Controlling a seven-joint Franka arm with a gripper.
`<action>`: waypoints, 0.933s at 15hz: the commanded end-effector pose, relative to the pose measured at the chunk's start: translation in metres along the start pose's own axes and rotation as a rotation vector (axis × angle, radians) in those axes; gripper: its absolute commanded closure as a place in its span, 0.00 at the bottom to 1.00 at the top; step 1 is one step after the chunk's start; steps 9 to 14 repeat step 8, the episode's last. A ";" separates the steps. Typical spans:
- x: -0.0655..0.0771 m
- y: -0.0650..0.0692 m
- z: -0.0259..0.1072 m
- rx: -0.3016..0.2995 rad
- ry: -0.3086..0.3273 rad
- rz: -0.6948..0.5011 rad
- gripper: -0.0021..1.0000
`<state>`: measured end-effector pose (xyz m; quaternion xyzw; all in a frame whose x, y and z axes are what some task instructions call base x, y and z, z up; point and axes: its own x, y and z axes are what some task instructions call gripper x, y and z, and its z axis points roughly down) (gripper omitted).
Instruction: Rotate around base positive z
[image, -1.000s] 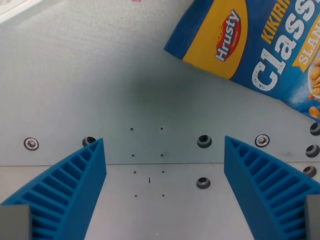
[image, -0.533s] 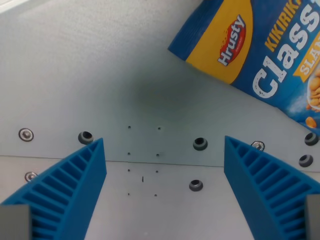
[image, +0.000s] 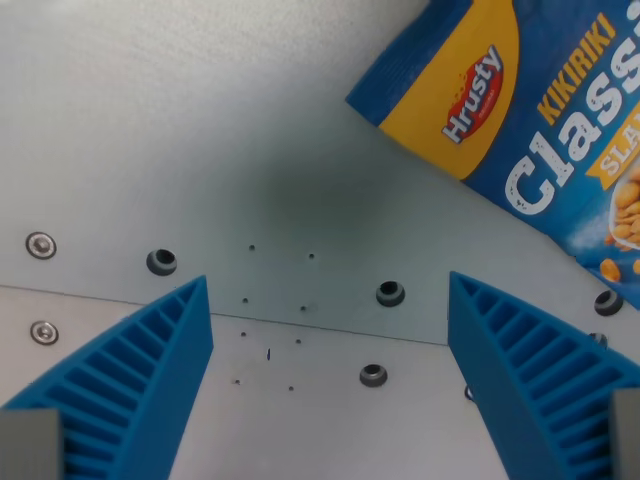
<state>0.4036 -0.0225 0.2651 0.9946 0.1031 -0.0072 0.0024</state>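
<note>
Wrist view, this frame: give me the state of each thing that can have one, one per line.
end effector: open, blue fingers wide apart, nothing between them.
snack bag: lying flat on the metal table, looks sealed, partly out of frame, clear of the fingers.

worktop (image: 150, 130): pale grey metal plates, matte
seam (image: 100, 297): runs across lower half, tilted, dropping toward the wrist view's right
fasteners: silver screws (image: 41, 245) at left, dark socket bolts (image: 390, 294) near the seam
snack bag (image: 530, 130): blue/yellow, lying flat on worktop, upper right, cropped by frame edge
</note>
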 end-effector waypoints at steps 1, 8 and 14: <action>0.000 0.000 -0.002 -0.007 0.008 -0.166 0.00; 0.000 0.000 -0.002 -0.009 0.008 -0.260 0.00; 0.000 0.000 -0.002 -0.009 0.008 -0.260 0.00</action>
